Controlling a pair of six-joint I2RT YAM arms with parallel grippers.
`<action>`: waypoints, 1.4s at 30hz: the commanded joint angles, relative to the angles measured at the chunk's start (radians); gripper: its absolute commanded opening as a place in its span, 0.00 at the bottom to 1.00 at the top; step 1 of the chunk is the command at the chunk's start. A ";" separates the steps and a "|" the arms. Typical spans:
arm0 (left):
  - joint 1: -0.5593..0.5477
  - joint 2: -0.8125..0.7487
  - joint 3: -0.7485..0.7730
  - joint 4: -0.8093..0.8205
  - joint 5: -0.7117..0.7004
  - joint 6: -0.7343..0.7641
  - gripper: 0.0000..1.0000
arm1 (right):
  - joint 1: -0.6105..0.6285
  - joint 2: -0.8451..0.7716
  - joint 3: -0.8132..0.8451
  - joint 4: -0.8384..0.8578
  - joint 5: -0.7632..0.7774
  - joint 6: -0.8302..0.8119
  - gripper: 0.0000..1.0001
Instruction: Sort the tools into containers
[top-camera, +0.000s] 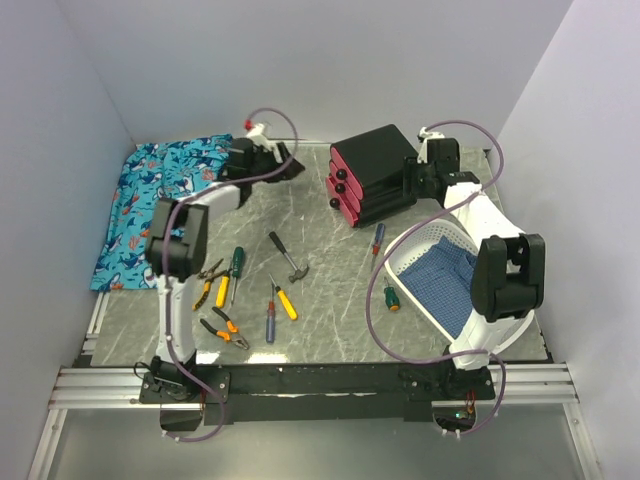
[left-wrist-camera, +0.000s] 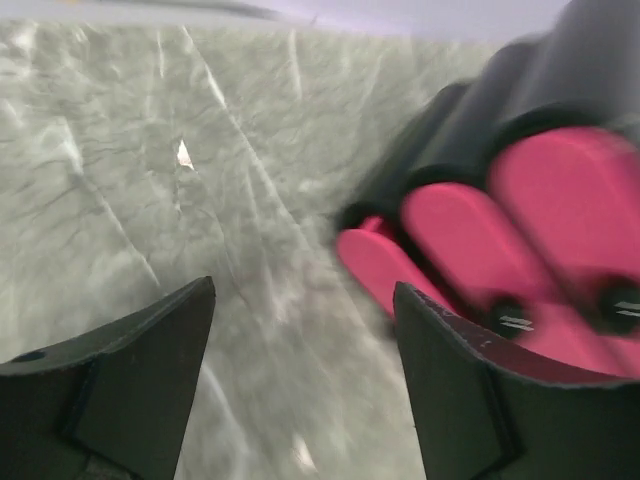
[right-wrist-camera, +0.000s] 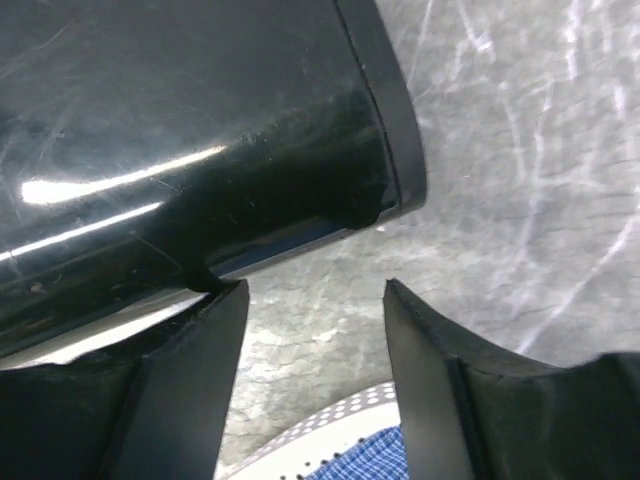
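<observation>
The black cabinet (top-camera: 378, 160) stands at the back, its three pink drawers (top-camera: 344, 194) facing front-left, the bottom one slightly open. My left gripper (top-camera: 291, 166) is open and empty over bare table, left of the drawers. The left wrist view shows the pink drawers (left-wrist-camera: 470, 235) blurred at the right, with their black knobs (left-wrist-camera: 508, 316). My right gripper (top-camera: 411, 181) is open and empty at the cabinet's right side. The cabinet (right-wrist-camera: 180, 120) fills that view's top. The hammer (top-camera: 289, 259), screwdrivers (top-camera: 236, 264) and pliers (top-camera: 223, 329) lie at front-left.
A white basket (top-camera: 410, 250) with blue checked cloth (top-camera: 447, 275) sits front-right; its rim (right-wrist-camera: 330, 430) shows below my right fingers. Two more screwdrivers (top-camera: 378, 238) (top-camera: 391, 297) lie beside it. A shark-patterned cloth (top-camera: 160, 200) lies at the back left. Walls close in the table.
</observation>
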 joint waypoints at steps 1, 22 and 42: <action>0.042 -0.246 -0.076 0.034 0.162 -0.180 0.80 | -0.008 -0.092 0.032 -0.027 0.072 -0.050 0.72; -0.084 -0.022 0.010 0.384 0.433 -0.524 0.72 | 0.006 -0.045 0.169 0.031 -0.070 0.053 0.91; -0.124 0.090 0.156 0.331 0.402 -0.503 0.56 | 0.024 -0.030 0.092 0.029 -0.059 0.045 0.91</action>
